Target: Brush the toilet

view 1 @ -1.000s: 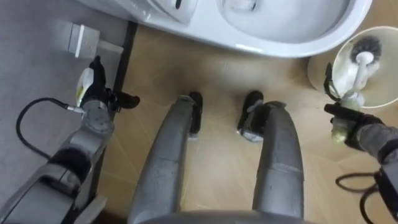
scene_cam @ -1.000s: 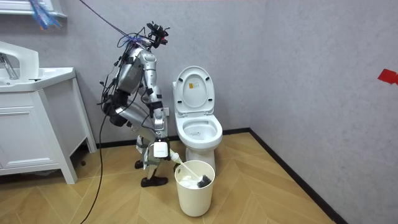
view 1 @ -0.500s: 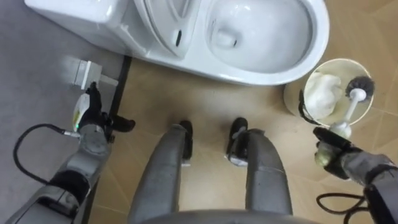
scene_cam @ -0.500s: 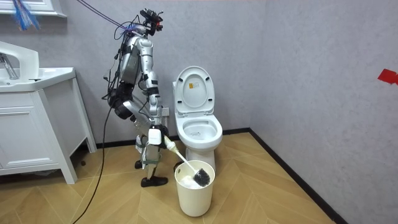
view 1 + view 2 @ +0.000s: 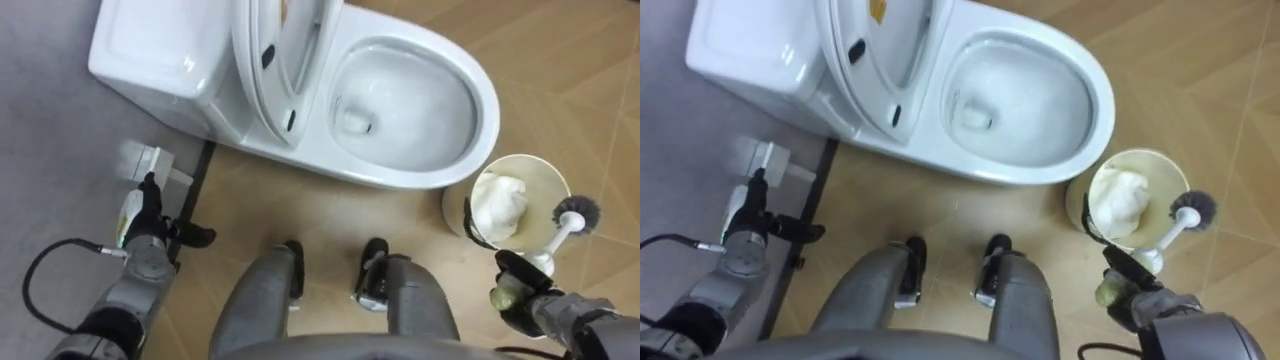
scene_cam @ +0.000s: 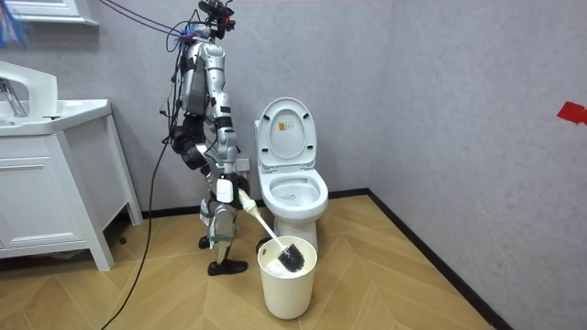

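A white toilet (image 5: 480, 100) stands in front of me with its lid and seat raised and the bowl open. Right of it is a cream waste bin (image 5: 455, 215) holding white paper. The toilet brush (image 5: 577, 210) has a black bristle head on a white handle; the head hangs at the bin's far right rim, just above it. My right hand (image 5: 522, 298) is shut on the upper end of the handle, near my right foot. In the room view I stand upright on the room view's left of the toilet (image 6: 293, 188), with the brush head (image 6: 292, 257) over the bin (image 6: 286, 289).
My left hand (image 5: 140, 215) hangs open by the grey wall, beside a dark skirting board (image 5: 197, 185) and a small white wall fitting (image 5: 150, 160). A white vanity with a sink (image 6: 46, 183) stands at the room view's left. Wooden floor lies around the bin.
I have straightened up from a bend, so the eye view has pulled back and shows more of the toilet. The brush head has risen from inside the bin to its rim.
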Tool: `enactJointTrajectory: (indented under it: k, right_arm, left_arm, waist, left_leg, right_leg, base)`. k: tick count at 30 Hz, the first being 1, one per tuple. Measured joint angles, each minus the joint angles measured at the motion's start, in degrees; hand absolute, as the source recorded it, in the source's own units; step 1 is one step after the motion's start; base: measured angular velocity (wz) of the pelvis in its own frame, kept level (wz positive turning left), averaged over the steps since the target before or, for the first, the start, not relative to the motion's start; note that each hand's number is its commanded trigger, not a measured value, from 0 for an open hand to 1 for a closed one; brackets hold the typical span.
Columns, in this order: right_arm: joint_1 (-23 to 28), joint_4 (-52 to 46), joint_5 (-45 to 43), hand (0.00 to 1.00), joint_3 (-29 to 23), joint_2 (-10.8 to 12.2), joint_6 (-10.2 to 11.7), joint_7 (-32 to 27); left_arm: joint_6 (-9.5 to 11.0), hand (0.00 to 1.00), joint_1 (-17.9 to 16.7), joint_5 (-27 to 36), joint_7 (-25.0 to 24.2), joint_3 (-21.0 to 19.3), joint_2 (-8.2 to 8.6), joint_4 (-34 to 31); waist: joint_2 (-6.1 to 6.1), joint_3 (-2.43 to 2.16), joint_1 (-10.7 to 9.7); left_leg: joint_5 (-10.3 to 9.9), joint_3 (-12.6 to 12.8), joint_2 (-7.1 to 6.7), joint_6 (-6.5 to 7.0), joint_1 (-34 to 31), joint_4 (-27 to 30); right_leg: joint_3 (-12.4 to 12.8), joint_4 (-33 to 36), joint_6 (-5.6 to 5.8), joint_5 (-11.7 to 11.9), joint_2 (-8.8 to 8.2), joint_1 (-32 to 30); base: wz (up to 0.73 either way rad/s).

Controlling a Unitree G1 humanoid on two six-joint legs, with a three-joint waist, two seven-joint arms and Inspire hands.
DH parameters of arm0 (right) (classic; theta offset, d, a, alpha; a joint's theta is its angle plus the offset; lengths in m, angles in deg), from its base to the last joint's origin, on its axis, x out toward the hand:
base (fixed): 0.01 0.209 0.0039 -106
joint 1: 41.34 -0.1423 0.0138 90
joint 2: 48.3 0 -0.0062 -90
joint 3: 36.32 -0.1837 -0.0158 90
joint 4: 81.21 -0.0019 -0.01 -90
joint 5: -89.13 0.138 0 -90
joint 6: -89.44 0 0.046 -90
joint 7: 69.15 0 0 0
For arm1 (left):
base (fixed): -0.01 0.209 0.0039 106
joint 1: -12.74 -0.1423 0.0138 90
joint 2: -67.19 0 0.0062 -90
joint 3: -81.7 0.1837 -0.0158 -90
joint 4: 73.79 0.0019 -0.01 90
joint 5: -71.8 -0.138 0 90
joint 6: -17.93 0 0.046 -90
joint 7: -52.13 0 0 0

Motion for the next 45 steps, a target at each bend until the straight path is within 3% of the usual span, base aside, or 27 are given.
enactJointTrajectory:
  k: [6,12,15,24,32,34,35,38,42,45]
  right_arm:
    - [5.23,-0.03,-0.48,1.00,-3.03,1.18,0.21,1.13]
    - [8.15,0.00,-0.68,1.00,-6.49,2.71,0.66,2.33]
    - [8.38,0.05,-2.36,1.00,-7.29,3.04,0.62,2.38]
    - [8.31,-0.16,-4.85,1.00,-8.14,3.23,2.17,1.92]
    - [8.56,-2.00,-11.16,1.00,-9.10,3.17,3.08,2.38]
    - [8.60,-3.18,-11.54,1.00,-9.10,3.18,3.30,2.76]
    - [8.55,-3.30,-11.99,1.00,-9.10,3.18,3.41,2.86]
    - [8.68,-4.47,-15.24,1.00,-9.09,3.19,4.39,3.09]
    - [8.96,-5.27,-21.45,1.00,-9.06,3.25,4.89,3.15]
    - [9.72,-5.54,-25.41,1.00,-9.06,3.25,5.62,3.65]
  left_arm:
    - [0.11,0.00,-5.88,-10.28,-0.22,-5.54,0.61,-5.01]
    - [0.13,0.00,-8.94,-16.95,-0.20,-9.73,2.42,-10.59]
    - [0.14,0.00,-9.79,-18.46,0.25,-10.52,2.41,-11.77]
    - [0.14,0.00,-13.73,-22.70,1.66,-11.41,2.69,-16.85]
    - [0.11,0.00,-17.19,-30.57,2.02,-16.81,2.87,-24.98]
    - [0.34,0.00,-18.57,-31.62,3.79,-18.03,2.85,-28.57]
    - [0.37,0.00,-18.60,-32.53,4.24,-18.19,2.86,-28.67]
    - [1.32,0.00,-18.60,-35.25,6.89,-18.64,2.91,-29.90]
    - [3.87,0.00,-19.02,-37.64,10.88,-18.60,3.06,-32.03]
    - [5.76,0.00,-19.07,-39.49,13.53,-18.60,3.15,-32.17]
  waist:
    - [-1.00,-0.89,-1.19]
    - [-0.81,-1.07,-1.33]
    - [-0.63,-1.20,-1.38]
    - [-0.79,-1.21,-1.30]
    - [-1.77,-1.13,-0.94]
    - [-2.39,-0.77,-0.91]
    - [-2.50,-0.80,-0.81]
    - [-2.75,-0.86,0.19]
    - [-2.21,-0.77,1.22]
    - [-1.54,-1.24,1.76]
  left_leg:
    - [0.20,-0.70,0.39,-0.27,6.58,-3.99]
    - [0.21,-0.54,0.89,-0.32,11.64,-6.98]
    - [0.31,-0.51,0.90,-0.48,14.64,-9.00]
    - [1.23,-1.30,1.32,-1.35,20.40,-13.85]
    - [1.27,-2.68,1.28,-1.37,22.40,-14.43]
    - [1.27,-2.70,1.43,-1.37,23.72,-14.80]
    - [1.26,-2.70,1.73,-1.38,23.83,-14.84]
    - [1.19,-2.71,1.91,-1.49,24.22,-14.90]
    - [1.20,-2.70,1.88,-1.63,24.73,-15.41]
    - [1.27,-2.76,1.88,-1.72,25.64,-16.02]
  right_leg:
    - [-0.72,-4.66,0.23,0.13,0.87,7.17]
    - [-1.34,-7.12,0.31,0.23,1.09,11.92]
    - [-1.35,-8.61,0.36,0.29,1.37,14.51]
    - [-2.24,-13.60,0.17,0.68,2.59,20.33]
    - [-3.79,-15.58,0.19,0.67,2.68,23.64]
    - [-4.33,-16.22,0.20,0.66,2.71,25.24]
    - [-4.34,-16.27,0.21,0.66,2.76,25.39]
    - [-4.50,-17.01,0.15,0.93,3.09,26.19]
    - [-4.38,-17.20,0.01,1.25,3.42,26.72]
    - [-4.40,-17.21,0.01,1.25,3.43,27.36]
  base:
    - [0.05]
    - [0.00]
    - [-0.06]
    - [0.03]
    - [0.10]
    - [0.07]
    - [0.05]
    - [0.00]
    - [0.00]
    - [0.00]
